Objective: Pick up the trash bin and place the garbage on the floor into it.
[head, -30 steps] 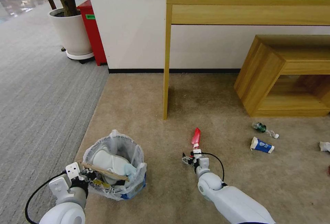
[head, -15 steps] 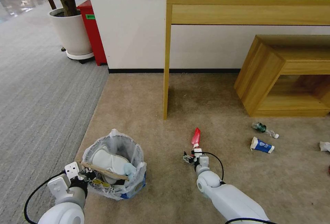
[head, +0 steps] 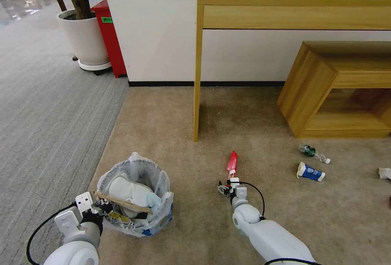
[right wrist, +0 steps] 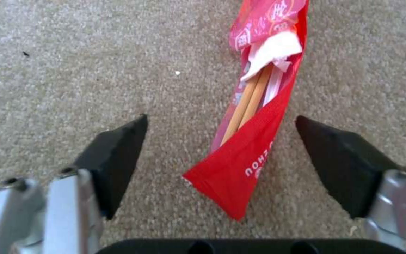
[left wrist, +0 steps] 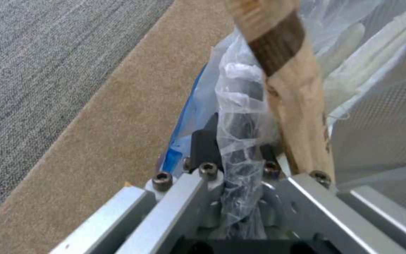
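- Right gripper (right wrist: 222, 151) sits low over the floor (head: 252, 122), its dark fingers (right wrist: 114, 158) spread wide with carpet showing between them and nothing held.
- Red wrapper (right wrist: 254, 116) lies between those fingers without touching either; its long axis runs straight away from the gripper, torn pointed corner nearest the palm, open end with wooden chopsticks and white paper farther out.
- Left gripper (left wrist: 233, 165) is clamped on the rim of the trash bin (head: 136, 193), pinching the crinkly plastic liner; a wooden stick (left wrist: 292, 98) lies across the rim beside it.
- Inside the bin rests a white slipper (head: 128, 191).
- Beyond the right gripper stands a light wooden table (head: 285, 4) against a white wall, a low wooden shelf unit (head: 326, 90) to its right.
- Right of that gripper lie a blue-white cup (head: 310, 171) and a clear bottle (head: 313, 153).
- Grey ribbed carpet (head: 45, 102) borders the beige carpet on the left.
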Robot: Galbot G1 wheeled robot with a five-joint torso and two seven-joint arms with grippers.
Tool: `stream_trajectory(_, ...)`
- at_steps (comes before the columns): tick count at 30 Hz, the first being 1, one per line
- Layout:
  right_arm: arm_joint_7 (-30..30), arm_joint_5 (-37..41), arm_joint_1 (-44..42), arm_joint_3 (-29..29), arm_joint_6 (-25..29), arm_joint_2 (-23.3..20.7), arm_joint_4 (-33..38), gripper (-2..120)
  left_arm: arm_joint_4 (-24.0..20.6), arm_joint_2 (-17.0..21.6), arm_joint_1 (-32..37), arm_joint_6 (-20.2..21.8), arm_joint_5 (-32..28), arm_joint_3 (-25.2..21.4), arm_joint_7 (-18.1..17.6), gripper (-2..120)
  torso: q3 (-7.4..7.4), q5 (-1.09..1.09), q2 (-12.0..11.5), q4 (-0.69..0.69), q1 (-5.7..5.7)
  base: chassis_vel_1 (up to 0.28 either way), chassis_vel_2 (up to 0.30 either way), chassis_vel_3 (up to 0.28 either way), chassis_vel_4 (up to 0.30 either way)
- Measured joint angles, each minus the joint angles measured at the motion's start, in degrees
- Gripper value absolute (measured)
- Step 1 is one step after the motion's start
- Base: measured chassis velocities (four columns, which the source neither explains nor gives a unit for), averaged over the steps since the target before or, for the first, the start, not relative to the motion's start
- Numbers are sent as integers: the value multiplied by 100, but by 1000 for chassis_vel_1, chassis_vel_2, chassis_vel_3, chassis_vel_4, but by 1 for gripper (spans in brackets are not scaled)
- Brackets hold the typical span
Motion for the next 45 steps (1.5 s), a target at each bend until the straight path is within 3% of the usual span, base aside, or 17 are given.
stream_trajectory(9,-41,-88,7,33,69,30,-71,53,-13,-7,7,-11,4,-6,2,0,0,-1,0,0,0,0,0,0,0)
stream_trajectory(14,-61,-142,4,50,109,34,-110,34,-21,-16,7,-18,6,1,3,0,0,0,0,0,0,0,0,0,0)
stream_trajectory(22,-71,-206,-3,71,139,51,-152,19,-33,-24,18,-21,17,7,4,0,0,0,0,0,0,0,0,0,0)
stream_trajectory(28,-73,-263,-23,89,162,37,-165,0,-56,-34,32,-29,18,9,4,0,0,0,0,0,0,0,0,0,0)
stream_trajectory(45,-44,-388,-157,180,190,-50,-88,0,-81,-48,71,-47,26,76,5,0,0,0,0,0,0,0,0,0,0)
